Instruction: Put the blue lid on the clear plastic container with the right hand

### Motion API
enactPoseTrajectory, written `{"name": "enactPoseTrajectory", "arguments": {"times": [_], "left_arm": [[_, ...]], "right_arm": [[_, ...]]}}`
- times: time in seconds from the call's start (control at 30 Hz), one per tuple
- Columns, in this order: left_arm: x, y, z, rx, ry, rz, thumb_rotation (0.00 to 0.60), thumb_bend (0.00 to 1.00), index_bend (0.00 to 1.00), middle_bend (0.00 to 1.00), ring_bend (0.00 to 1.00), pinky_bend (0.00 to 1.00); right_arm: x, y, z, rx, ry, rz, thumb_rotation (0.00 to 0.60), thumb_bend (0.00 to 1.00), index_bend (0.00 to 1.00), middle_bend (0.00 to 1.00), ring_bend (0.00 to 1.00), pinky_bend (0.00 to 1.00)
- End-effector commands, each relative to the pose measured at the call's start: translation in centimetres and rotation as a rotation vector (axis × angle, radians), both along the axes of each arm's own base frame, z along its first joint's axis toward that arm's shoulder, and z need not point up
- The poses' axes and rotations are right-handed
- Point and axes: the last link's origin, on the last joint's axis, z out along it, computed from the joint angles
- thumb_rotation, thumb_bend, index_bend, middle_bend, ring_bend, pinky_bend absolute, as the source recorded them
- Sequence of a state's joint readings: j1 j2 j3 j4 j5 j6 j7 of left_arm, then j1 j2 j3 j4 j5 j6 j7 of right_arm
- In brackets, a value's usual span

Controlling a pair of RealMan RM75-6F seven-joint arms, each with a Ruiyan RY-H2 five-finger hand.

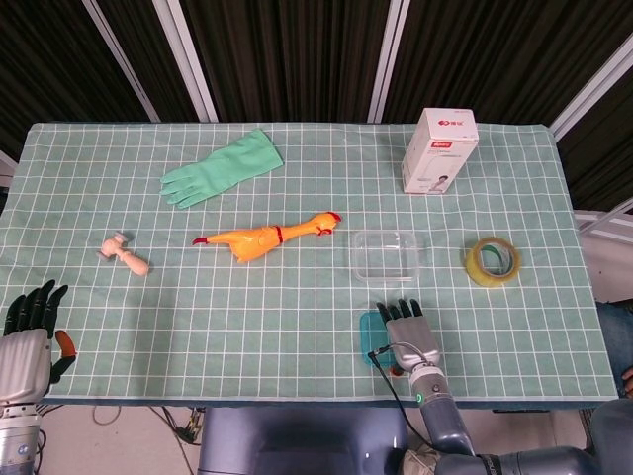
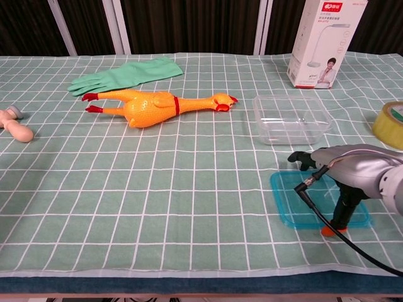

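Observation:
The blue lid (image 2: 296, 201) lies flat on the cloth near the front edge, just in front of the clear plastic container (image 2: 291, 118), which stands empty. My right hand (image 2: 352, 170) is stretched out over the right part of the lid, fingers pointing toward the container, while its orange thumb tip reaches down at the lid's near edge. In the head view the hand (image 1: 410, 336) hides most of the lid (image 1: 370, 336), and the container (image 1: 387, 254) sits just beyond. My left hand (image 1: 30, 332) hangs off the front left corner, fingers apart and holding nothing.
A yellow rubber chicken (image 2: 151, 106) lies left of the container, with a green glove (image 2: 126, 75) behind it. A white box (image 2: 324, 44) stands at the back right, a tape roll (image 2: 390, 124) at the right edge, and a small wooden toy (image 2: 16, 126) far left.

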State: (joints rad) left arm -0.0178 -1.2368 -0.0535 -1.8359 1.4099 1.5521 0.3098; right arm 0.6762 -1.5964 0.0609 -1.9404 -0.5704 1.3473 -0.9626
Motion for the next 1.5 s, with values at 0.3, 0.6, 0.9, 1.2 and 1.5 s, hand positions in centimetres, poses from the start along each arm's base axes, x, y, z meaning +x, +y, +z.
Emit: {"name": "enactPoseTrajectory", "arguments": {"times": [0.3,0.6,0.9,1.2,1.5], "left_arm": [[-0.01,-0.01,0.0,-0.001,-0.001,0.001,0.6,0.8,0.09,0.0,0.0,0.0],[-0.02,0.0,-0.01,-0.002,-0.002,0.002,0.6,0.8,0.09,0.0,0.0,0.0],[-0.03,0.0,0.01,-0.003,-0.003,0.003,0.6,0.8,0.09,0.0,0.0,0.0],[-0.06,-0.01,0.01,-0.003,-0.005,0.006,0.6,0.8,0.09,0.0,0.0,0.0],[-0.07,-0.02,0.01,-0.006,-0.01,0.01,0.6,0.79,0.09,0.0,0.0,0.0]], "right_arm": [[-0.1,-0.1,-0.14,0.015,-0.004,-0.014,0.6,0.12,0.0,0.22,0.0,0.0],[-0.04,-0.27,-0.08,0.018,-0.013,-0.014,0.6,0.12,0.0,0.29,0.0,0.0],[0.08,-0.3,0.25,0.009,-0.042,0.0,0.6,0.12,0.01,0.38,0.05,0.0],[0.02,-0.18,0.44,-0.012,-0.055,0.023,0.6,0.12,0.03,0.41,0.06,0.0],[-0.12,-0.07,0.5,-0.023,-0.049,0.051,0.6,0.12,0.04,0.42,0.07,0.0]]}}
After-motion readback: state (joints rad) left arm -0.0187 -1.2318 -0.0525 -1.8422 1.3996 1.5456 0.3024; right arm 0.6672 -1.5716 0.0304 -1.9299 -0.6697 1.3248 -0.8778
